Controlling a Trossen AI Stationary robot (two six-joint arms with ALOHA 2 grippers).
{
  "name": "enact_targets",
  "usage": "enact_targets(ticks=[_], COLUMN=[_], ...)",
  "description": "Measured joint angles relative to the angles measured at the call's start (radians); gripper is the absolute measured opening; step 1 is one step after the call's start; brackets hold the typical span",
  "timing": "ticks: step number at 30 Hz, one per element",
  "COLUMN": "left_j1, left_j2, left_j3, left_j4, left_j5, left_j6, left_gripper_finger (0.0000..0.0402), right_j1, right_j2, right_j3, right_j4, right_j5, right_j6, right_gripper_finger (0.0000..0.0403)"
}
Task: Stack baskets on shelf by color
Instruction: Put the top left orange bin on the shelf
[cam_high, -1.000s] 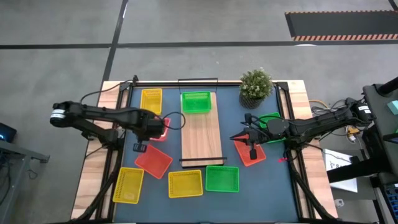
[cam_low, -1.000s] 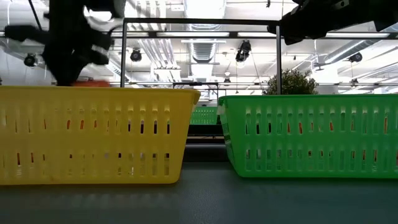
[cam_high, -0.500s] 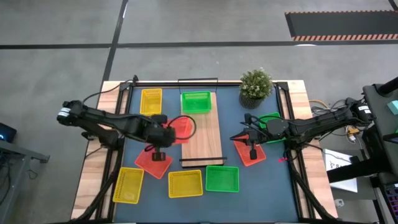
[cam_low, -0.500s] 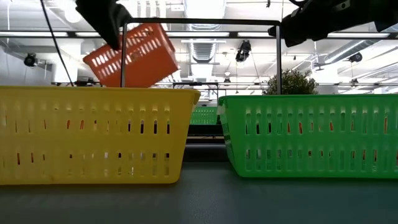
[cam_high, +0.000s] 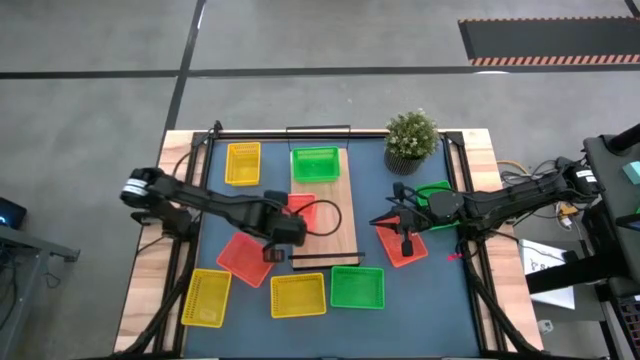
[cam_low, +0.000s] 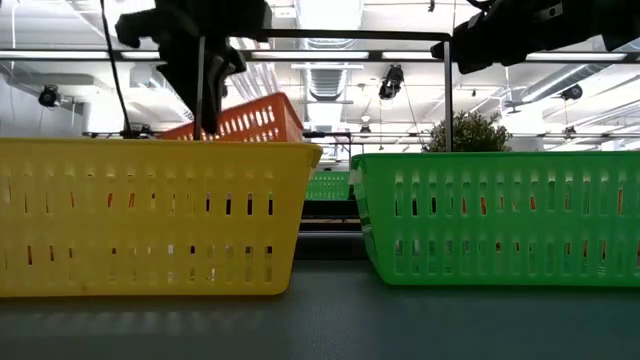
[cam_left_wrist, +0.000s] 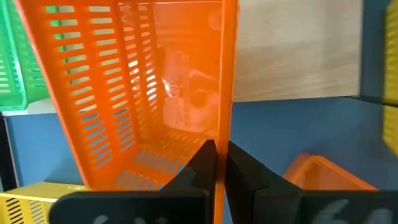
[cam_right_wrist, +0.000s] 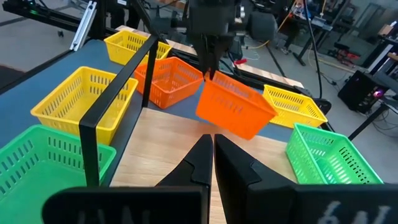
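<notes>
Over the shelf (cam_high: 335, 225) at frame centre, left gripper (cam_high: 277, 240) clamps an orange basket (cam_high: 300, 210); right gripper (cam_high: 405, 236) hangs pinched together at right.

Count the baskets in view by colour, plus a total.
Yellow baskets: 3
Green baskets: 3
Red-orange baskets: 3
Total: 9
</notes>
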Motion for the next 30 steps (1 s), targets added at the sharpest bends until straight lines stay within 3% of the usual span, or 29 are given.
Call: enact_targets(ticks=[10,21,25,27,30], left_j1=[0.050,0.067,0.066,0.065,0.063], left_j2=[0.053,0.058,0.026,0.003,-0.047], left_j3=[-0.004,-0.003,0.028,0.053,0.056], left_j4=[0.047,0.134,0.083,0.013,-0.116], left_j5=[-0.003,0.000,0.048,0.106,0.114], left_j6=[0.044,0.087,0.085,0.084,0.079], left_gripper_finger=[0.0005,0.0071,0.0079,0.0079,0.0079], right_j1=[-0.001,-0.001,-0.001,-0.001,-0.001], right_j2=[-0.002,-0.019,-0.019,-0.019,-0.020], right_j3=[0.000,0.000,0.000,0.000,0.000], right_j4=[0.008,0.014,0.015,0.014,0.015], right_j5=[0.001,0.001,0.001,0.001,0.001], right_j6=[-0.027,-0.050,-0.054,-0.059,-0.059], right_gripper_finger=[0.0009,0.0009,0.0009,0.0009,0.0009])
